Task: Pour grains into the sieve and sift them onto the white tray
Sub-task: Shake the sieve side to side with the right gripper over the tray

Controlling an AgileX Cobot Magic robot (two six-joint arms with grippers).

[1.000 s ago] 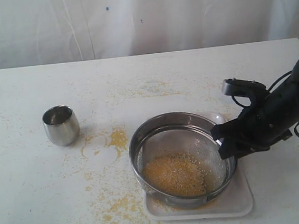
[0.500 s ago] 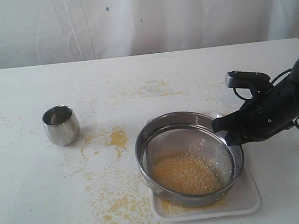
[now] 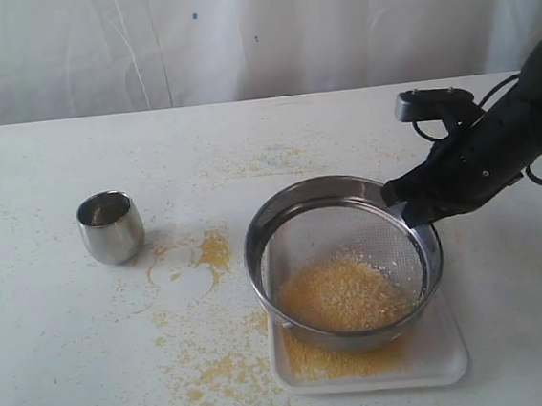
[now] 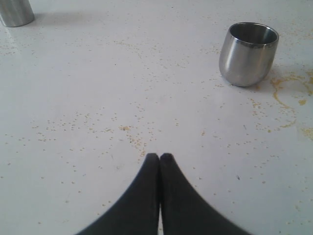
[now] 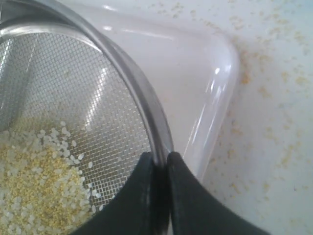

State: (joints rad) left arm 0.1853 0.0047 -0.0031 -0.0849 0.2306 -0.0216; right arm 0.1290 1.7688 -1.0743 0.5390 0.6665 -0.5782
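Note:
The steel sieve (image 3: pixel 283 223) hangs tilted over the white tray (image 3: pixel 448 349), its right rim raised. My right gripper (image 3: pixel 408 211) is shut on that rim (image 5: pixel 146 105), one finger inside the mesh and one outside. Yellow grains (image 3: pixel 342 294) lie heaped in the sieve's low front part (image 5: pixel 29 191), and a thin layer of grains (image 3: pixel 324 359) shows on the tray beneath. The tray's rounded corner (image 5: pixel 222 63) lies past the rim. My left gripper (image 4: pixel 160 157) is shut with nothing in it, low over the table, apart from the small steel cup (image 4: pixel 248 54).
The small steel cup (image 3: pixel 111 226) stands upright at the left of the table. Spilled grains (image 3: pixel 213 250) are scattered between cup and tray and to the left of the tray. Another steel object (image 4: pixel 15 12) sits at the edge of the left wrist view.
My right gripper closed on the sieve's right rim and lifted it up and back. The sieve and tray shifted right, and grains slid forward with some landing on the tray.

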